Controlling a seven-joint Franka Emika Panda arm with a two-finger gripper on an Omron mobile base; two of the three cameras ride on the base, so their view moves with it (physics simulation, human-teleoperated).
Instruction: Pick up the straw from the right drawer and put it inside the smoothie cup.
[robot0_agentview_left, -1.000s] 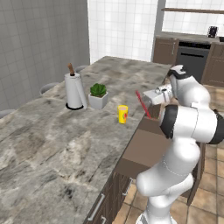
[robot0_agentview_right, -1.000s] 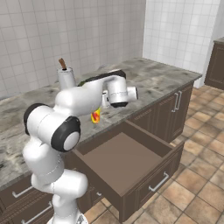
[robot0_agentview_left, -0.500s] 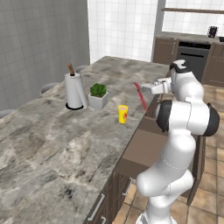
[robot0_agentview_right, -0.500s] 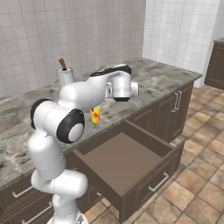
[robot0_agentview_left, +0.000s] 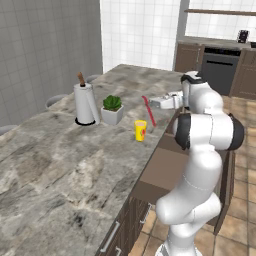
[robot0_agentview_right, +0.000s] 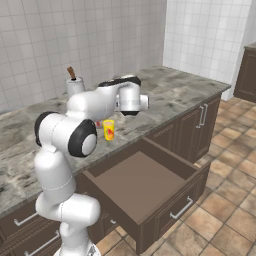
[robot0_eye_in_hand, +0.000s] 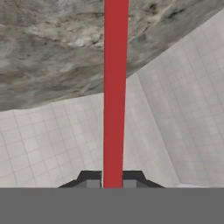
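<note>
My gripper (robot0_agentview_left: 151, 104) is shut on the red straw (robot0_agentview_left: 149, 111) and holds it in the air over the counter's right edge. The straw is tilted, its lower end pointing down and to the right. The yellow smoothie cup (robot0_agentview_left: 140, 130) stands upright on the marble counter, just left of and below the straw, and the two are apart. In the hand view the straw (robot0_eye_in_hand: 115, 87) runs straight up from between my fingertips (robot0_eye_in_hand: 113, 179). The right drawer (robot0_agentview_right: 140, 180) is pulled open and its brown floor is bare. The cup (robot0_agentview_right: 109, 129) stands on the counter behind the drawer.
A white square pot with a green plant (robot0_agentview_left: 112, 109) and a paper towel roll on a stand (robot0_agentview_left: 85, 102) stand left of the cup. The open drawer (robot0_agentview_left: 165, 165) juts out from the counter beside my base. Narrower closed cabinet doors with silver handles (robot0_agentview_right: 202, 116) lie to the right.
My arm has swung the straw up from over the drawer and left across the counter edge, closer to the yellow cup. The cup and drawer have not moved.
</note>
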